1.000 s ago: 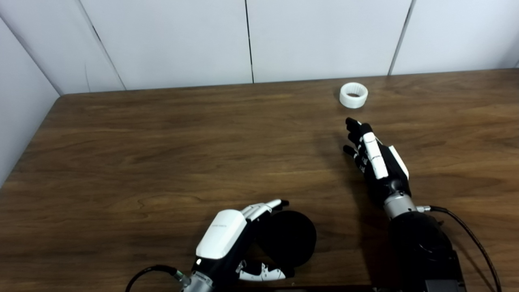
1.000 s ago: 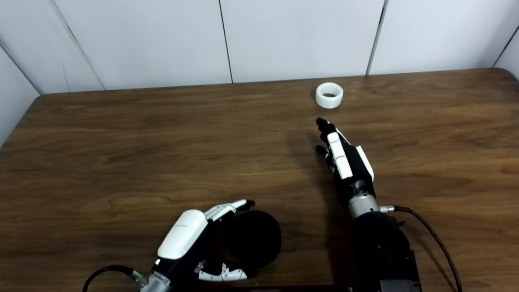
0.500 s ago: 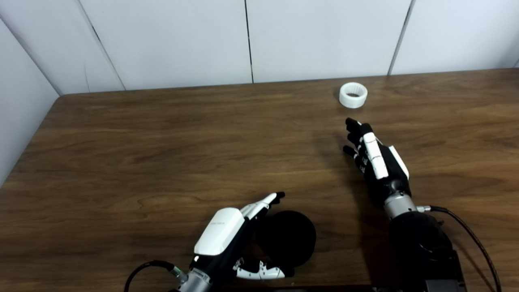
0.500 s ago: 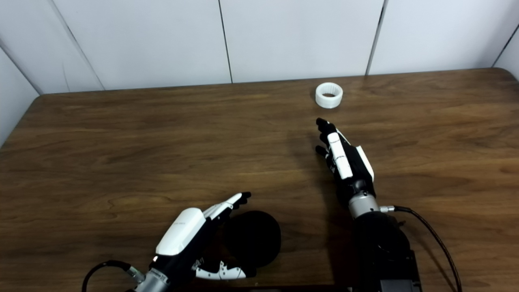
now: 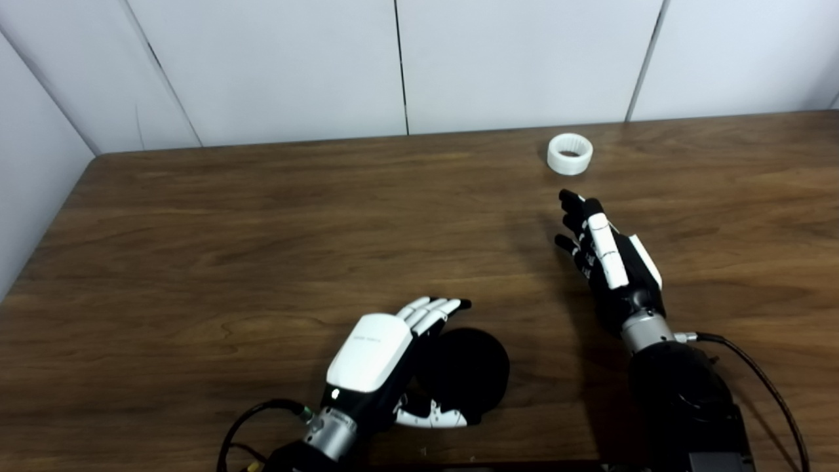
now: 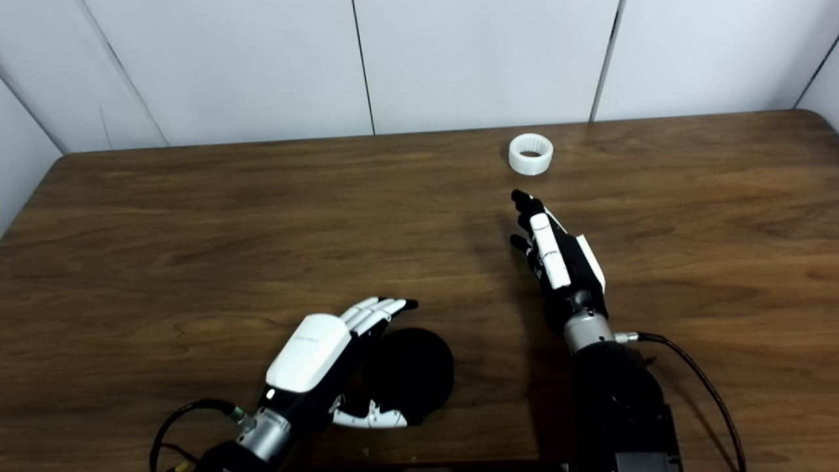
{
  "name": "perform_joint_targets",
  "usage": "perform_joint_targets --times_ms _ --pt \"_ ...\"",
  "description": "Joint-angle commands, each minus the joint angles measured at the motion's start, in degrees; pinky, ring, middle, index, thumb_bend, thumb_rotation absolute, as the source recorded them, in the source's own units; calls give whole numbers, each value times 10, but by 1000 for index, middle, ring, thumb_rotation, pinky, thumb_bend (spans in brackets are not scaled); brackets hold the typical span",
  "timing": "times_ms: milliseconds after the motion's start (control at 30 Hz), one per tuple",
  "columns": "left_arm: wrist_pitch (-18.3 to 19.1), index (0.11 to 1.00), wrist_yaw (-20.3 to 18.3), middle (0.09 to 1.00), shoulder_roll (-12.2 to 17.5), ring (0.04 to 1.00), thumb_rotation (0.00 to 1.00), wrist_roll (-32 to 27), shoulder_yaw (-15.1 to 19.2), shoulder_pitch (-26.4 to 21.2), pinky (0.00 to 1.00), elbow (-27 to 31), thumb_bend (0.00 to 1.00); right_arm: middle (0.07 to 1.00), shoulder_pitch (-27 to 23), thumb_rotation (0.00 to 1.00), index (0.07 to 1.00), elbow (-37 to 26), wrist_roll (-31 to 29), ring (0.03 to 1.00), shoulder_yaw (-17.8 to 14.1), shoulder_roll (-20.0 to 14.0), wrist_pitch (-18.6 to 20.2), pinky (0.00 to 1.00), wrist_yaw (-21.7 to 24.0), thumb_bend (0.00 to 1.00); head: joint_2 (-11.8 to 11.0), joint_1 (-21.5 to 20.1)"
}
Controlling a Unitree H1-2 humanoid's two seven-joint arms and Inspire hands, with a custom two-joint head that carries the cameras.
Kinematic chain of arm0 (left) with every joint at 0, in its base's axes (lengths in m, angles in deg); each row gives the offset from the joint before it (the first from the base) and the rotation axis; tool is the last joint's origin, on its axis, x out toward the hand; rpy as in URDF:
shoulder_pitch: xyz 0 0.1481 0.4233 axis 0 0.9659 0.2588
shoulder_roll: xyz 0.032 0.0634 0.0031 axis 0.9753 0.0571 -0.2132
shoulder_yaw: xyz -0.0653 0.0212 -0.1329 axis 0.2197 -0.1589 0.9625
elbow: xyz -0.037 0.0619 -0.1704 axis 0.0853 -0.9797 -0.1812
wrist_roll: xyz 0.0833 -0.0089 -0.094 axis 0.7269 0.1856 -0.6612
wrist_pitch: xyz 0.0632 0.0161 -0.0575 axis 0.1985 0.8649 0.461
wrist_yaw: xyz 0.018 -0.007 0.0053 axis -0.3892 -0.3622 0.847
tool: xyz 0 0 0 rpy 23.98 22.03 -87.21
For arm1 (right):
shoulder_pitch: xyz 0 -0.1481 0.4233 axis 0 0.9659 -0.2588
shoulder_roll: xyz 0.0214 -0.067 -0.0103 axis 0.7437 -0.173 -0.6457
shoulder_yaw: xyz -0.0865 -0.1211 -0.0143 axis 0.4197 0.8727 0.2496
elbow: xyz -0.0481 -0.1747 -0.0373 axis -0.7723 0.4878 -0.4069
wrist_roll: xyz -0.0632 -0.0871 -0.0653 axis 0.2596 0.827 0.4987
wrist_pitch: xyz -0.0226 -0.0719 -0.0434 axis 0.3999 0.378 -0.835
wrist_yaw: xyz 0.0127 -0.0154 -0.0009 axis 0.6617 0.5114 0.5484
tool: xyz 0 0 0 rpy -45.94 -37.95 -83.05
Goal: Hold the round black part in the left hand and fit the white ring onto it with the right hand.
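Note:
The round black part (image 5: 475, 370) lies flat on the wooden table (image 5: 262, 229) near the front edge. My left hand (image 5: 387, 357) sits against its left side, open, fingers stretched over its far left rim and thumb (image 5: 436, 417) along its near rim, not clasping it. The white ring (image 5: 569, 154) stands on the table near the back edge, right of centre. My right hand (image 5: 603, 252) hovers open, fingers straight and pointing at the ring, with a short gap of bare table between fingertips and ring.
White wall panels (image 5: 393, 65) rise right behind the table's back edge and along its left side. A black cable (image 5: 754, 373) trails from my right wrist toward the lower right. Another cable (image 5: 249, 426) loops by my left wrist.
My left hand has slid forward along the black part, rolled its back upward and straightened its fingers. The right hand and the ring have stayed put; the black part has shifted slightly toward the back.

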Motion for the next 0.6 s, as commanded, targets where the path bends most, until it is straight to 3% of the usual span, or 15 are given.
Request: perform_joint_targets --times_ms 0,133,367,567 --pt "31 865 -28 898 17 922 416 25 11 8 742 -27 947 950 -19 903 895 -24 -2 975 -1 -1 -11 909 2 610 1 -1" --pt "30 845 -39 901 17 926 407 17 14 3 748 -22 952 951 -19 896 896 -23 -6 976 -2 -1 -14 913 4 609 3 1" --pt "56 812 -119 918 22 941 452 13 20 -8 750 12 947 949 -21 890 895 -24 -13 973 -7 2 -12 922 1 605 7 5" --pt "68 791 -162 918 19 935 432 18 27 -10 731 33 942 958 -23 880 903 -23 -19 983 -9 3 -12 950 2 608 8 6"
